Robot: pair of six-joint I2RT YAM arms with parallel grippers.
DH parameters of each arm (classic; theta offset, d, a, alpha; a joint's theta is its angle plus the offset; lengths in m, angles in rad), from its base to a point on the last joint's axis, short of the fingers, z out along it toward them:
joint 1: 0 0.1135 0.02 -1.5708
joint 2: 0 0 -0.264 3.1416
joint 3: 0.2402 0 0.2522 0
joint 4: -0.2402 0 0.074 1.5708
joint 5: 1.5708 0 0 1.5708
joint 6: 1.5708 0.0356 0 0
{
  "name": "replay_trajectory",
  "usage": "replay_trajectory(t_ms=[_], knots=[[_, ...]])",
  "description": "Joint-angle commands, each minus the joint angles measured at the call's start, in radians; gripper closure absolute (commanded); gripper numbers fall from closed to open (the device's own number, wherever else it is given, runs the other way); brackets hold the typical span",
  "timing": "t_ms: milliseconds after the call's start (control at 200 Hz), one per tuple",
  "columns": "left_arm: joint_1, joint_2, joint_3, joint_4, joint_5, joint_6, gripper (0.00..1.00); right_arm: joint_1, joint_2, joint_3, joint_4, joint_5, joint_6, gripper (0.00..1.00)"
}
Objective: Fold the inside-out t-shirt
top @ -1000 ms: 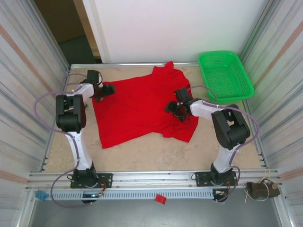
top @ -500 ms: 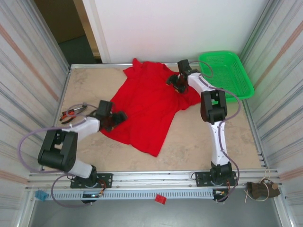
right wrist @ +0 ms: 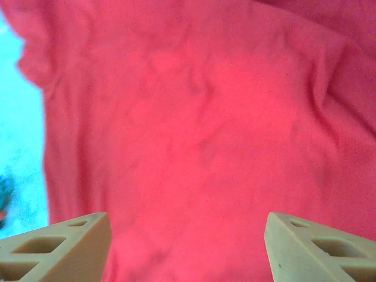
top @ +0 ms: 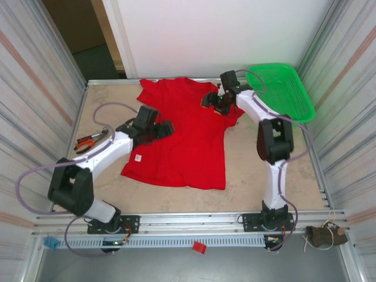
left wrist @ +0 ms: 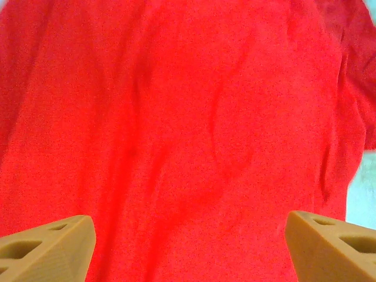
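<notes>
The inside-out t-shirt [top: 187, 138] lies spread flat on the counter [top: 247, 167], centred and reaching the far edge, with its hem toward the arm bases. A small white tag [top: 138, 157] shows near the left hem corner. The left fingers [left wrist: 47, 244] are released and spread wide above the cloth at the shirt's left side, with nothing between them. The right fingers [right wrist: 59, 247] are likewise released and spread over the cloth at the far right shoulder. A green mesh basket [top: 282, 88] sits at the far right corner. Pliers [top: 88, 141] lie left of the shirt, apart from it.
</notes>
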Motion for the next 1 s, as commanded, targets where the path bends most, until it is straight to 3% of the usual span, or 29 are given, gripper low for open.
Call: replay_trajectory(t_ms=[0,155,356,741,872,997], knots=[[0.07,0.181,0.084,-0.009,0.036,0.202,0.16,0.032,-0.187,-0.233,0.112,0.014,0.038,0.32],[0.134,0.366,0.201,-0.052,0.086,0.285,0.16,0.144,-0.3,-0.542,0.265,0.053,0.14,0.32],[0.156,0.344,0.093,-0.022,0.062,0.285,0.16,0.239,-0.249,-0.677,0.337,0.093,0.191,0.34],[0.146,0.153,-0.247,0.077,0.064,0.116,0.16,0.044,-0.195,-0.649,0.22,0.153,0.086,0.35],[0.127,0.064,-0.216,0.01,0.035,0.171,0.16,-0.01,-0.254,-0.603,0.168,0.067,0.022,0.35],[0.086,-0.055,-0.15,-0.09,0.001,0.282,0.16,0.026,-0.409,-0.618,0.133,0.041,0.029,0.35]])
